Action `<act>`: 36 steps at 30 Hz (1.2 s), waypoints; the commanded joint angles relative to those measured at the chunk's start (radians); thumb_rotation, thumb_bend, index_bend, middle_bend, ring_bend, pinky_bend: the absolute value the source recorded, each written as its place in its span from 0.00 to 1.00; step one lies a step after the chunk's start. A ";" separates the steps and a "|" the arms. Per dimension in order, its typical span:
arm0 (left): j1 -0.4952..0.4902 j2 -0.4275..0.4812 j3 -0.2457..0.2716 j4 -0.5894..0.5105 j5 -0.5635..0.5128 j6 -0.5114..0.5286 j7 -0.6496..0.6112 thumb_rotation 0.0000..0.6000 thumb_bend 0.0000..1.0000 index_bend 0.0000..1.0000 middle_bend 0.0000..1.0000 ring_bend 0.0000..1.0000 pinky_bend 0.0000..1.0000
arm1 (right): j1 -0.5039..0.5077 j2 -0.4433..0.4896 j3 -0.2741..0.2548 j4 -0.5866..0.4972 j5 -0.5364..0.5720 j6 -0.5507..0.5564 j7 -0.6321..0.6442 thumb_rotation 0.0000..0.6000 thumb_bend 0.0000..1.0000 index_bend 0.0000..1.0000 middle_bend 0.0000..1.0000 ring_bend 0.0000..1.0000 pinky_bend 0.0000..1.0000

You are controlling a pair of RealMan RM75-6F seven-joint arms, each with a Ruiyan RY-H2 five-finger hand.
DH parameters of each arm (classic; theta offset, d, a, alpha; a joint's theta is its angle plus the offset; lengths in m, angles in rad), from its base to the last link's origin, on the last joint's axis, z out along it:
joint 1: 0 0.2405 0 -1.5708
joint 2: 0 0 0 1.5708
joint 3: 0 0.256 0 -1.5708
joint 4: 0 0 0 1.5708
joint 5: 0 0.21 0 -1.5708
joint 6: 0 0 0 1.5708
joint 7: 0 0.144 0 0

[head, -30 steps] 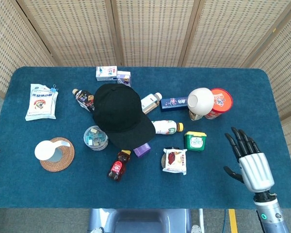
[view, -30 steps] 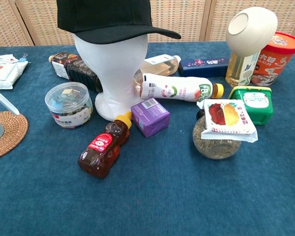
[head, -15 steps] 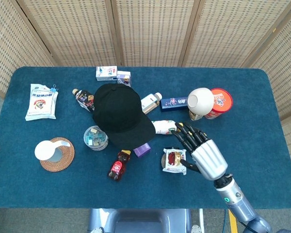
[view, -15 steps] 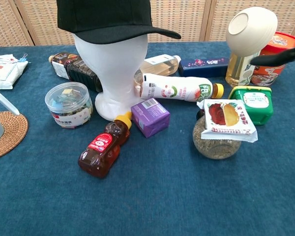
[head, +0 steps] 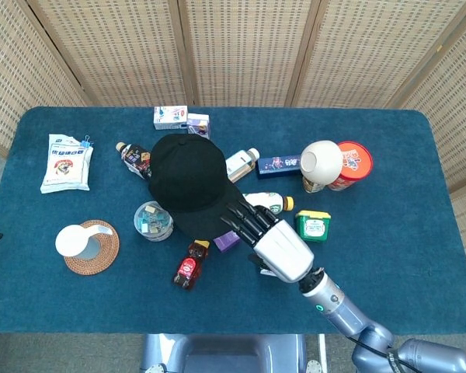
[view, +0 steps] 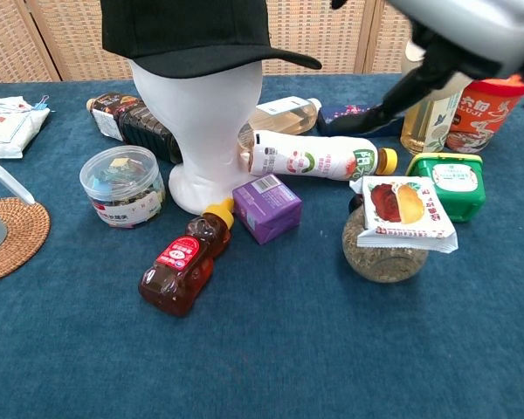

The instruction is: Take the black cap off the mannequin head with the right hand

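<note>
Fingers [head: 245, 219] of the right hand [head: 273, 241] are spread and stretched out toward the brim of the black cap [head: 188, 183], reaching just beside its front edge; whether they touch it cannot be told. The hand holds nothing. In the chest view the right hand [view: 472, 35] shows in the upper right corner, dark fingers [view: 393, 96] pointing down and left above the lying white bottle [view: 319, 158]. The black cap [view: 192, 33] sits on the white mannequin head [view: 205, 122], which stands upright on the blue worktop [head: 419, 202]. Around the head's base lie a purple box [view: 266, 208], a honey bottle [view: 182, 262] and a clear tub [view: 122, 185]. Of the left hand only a dark fingertip is in view, at the left edge of the head view.
</note>
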 commanded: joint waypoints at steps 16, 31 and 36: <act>0.009 0.008 -0.003 0.043 -0.018 -0.001 -0.072 1.00 0.08 0.00 0.00 0.00 0.06 | 0.120 -0.210 0.047 0.237 -0.010 0.081 -0.091 1.00 0.01 0.23 0.26 0.26 0.38; 0.009 0.003 -0.008 0.061 -0.033 -0.009 -0.088 1.00 0.08 0.00 0.00 0.00 0.06 | 0.188 -0.316 0.037 0.402 -0.032 0.150 -0.076 1.00 0.24 0.35 0.39 0.41 0.61; 0.009 0.007 -0.008 0.061 -0.036 -0.015 -0.100 1.00 0.08 0.00 0.00 0.00 0.06 | 0.216 -0.341 0.035 0.482 -0.045 0.169 -0.065 1.00 0.31 0.39 0.43 0.46 0.63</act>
